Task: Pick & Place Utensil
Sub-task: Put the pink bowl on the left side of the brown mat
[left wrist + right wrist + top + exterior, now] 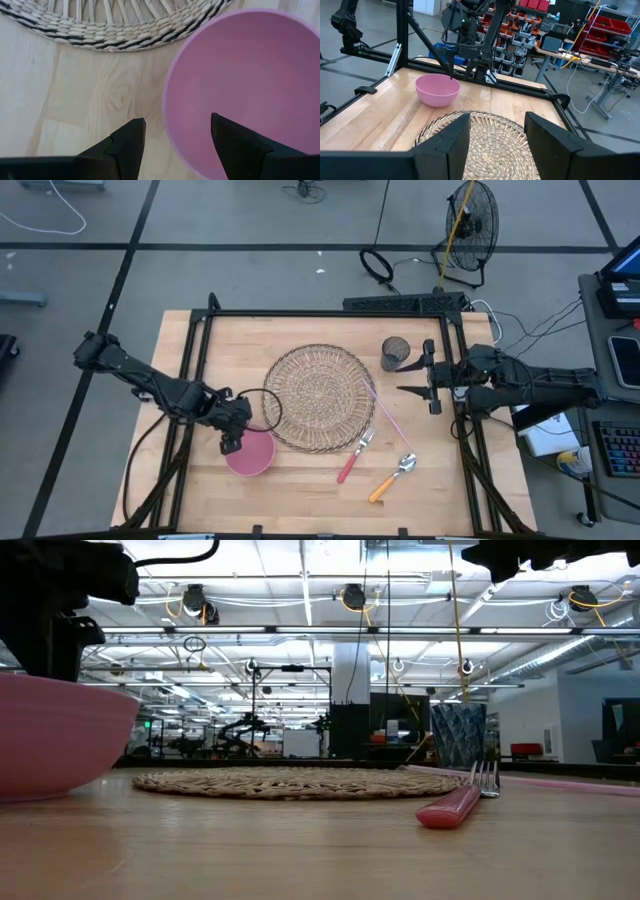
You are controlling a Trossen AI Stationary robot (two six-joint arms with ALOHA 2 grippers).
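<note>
A pink bowl [252,454] stands on the table near the woven mat's [320,397] near-left edge. My left gripper [232,442] hangs open above the bowl's left rim [167,120], one finger over the inside and one over the outside; no touch shows. A pink-handled fork [353,457] and an orange-handled spoon [392,477] lie flat on the table at the mat's near right. In the low view the fork [460,802] lies in front of the mat [300,782]. My right gripper [405,378] is open and raised at the mat's right edge, pointing left.
A dark mesh cup [395,353] stands at the mat's far right. A thin pink stick [385,408] lies along the mat's right edge. A black frame [330,312] borders the table. Bare wood shows along the near edge and to the left of the mat.
</note>
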